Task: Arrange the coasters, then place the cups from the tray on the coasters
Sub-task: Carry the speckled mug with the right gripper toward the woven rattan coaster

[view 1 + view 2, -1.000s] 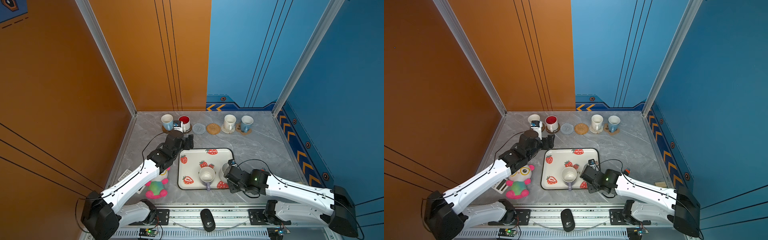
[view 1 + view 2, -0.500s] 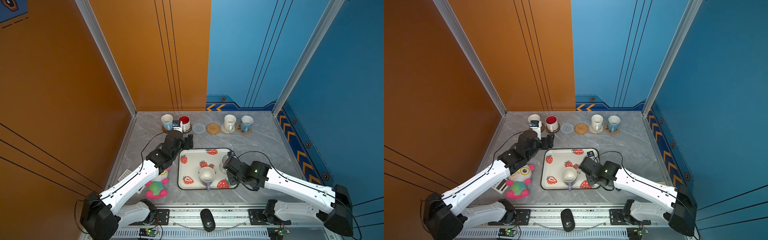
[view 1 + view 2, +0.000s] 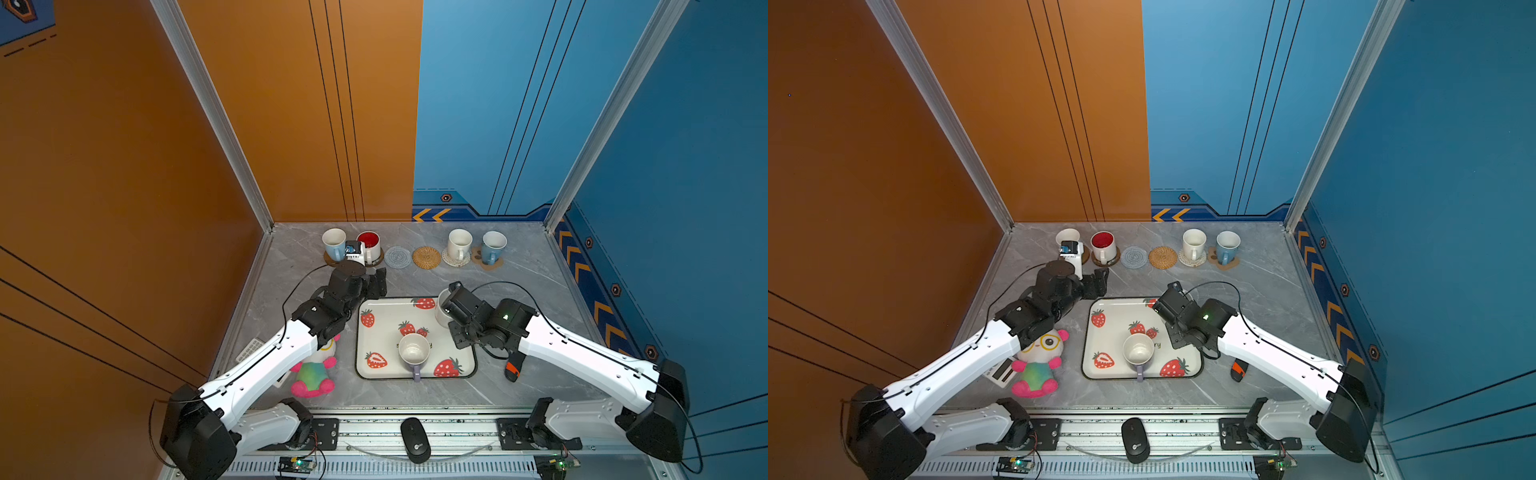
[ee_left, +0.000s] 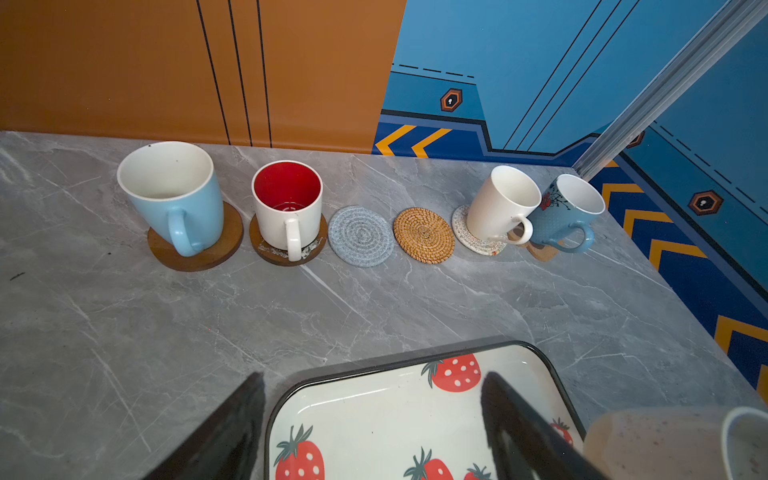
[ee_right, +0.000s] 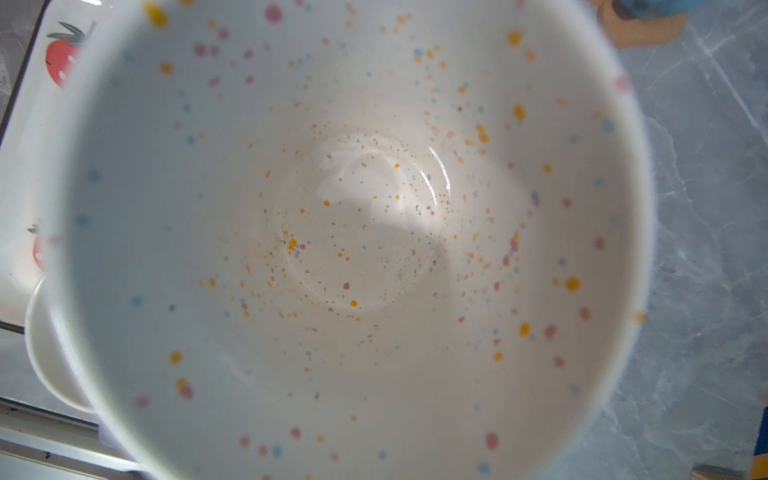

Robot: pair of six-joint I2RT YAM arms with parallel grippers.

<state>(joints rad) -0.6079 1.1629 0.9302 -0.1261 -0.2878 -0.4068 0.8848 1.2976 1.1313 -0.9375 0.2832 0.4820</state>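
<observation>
Right gripper (image 3: 451, 300), nearly closed, holds the speckled white mug (image 5: 353, 232) at the strawberry tray's (image 3: 386, 316) far corner; left gripper (image 4: 372, 419) gapes empty. Next, likely: carry it level to the tan woven coaster (image 3: 426, 257)

Both top views are bright with even overhead light and sharp throughout; faint soft shadows lie under the arms on the grey table (image 3: 540, 266). There is wide-angle bend, with wall lines splaying toward the corners. The left wrist view is crisp on the far row, with white glare streaks on the glossy tray (image 4: 357, 399). The fingers (image 4: 232, 436) of the left gripper (image 4: 374, 377) are dark and blurred, and the speckled white cup (image 4: 665, 444) is a soft smear. In the right wrist view that cup fills the frame: rim out of focus, bottom sharper, with curved highlights.
</observation>
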